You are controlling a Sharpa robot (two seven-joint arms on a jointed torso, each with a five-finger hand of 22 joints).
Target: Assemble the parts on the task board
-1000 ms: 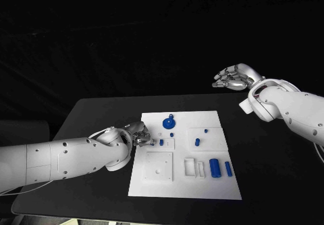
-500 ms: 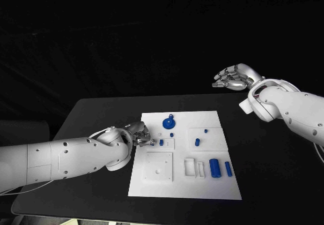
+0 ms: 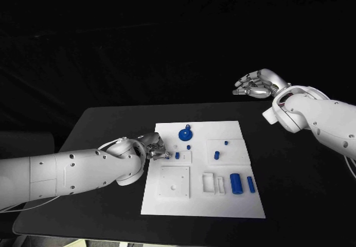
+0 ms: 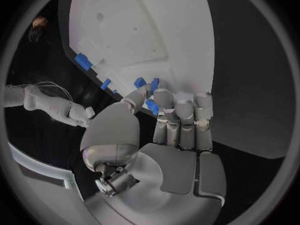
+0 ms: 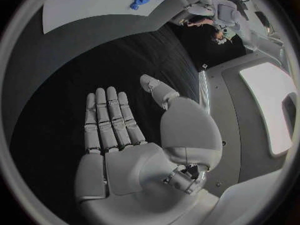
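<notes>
task board (image 3: 201,206) | white plate mid-bench, blue parts on it | left hand (image 3: 154,147) at its edge, fingers pinching a small blue part (image 4: 152,106) | right hand (image 3: 256,85) raised, fingers apart, holding nothing | risk: shallow pinch lets part slip or tilt.

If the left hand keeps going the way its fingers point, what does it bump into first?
Probably the small blue part right at the left hand's fingertips, at the edge of the board; whether they already touch it is unclear.
</notes>
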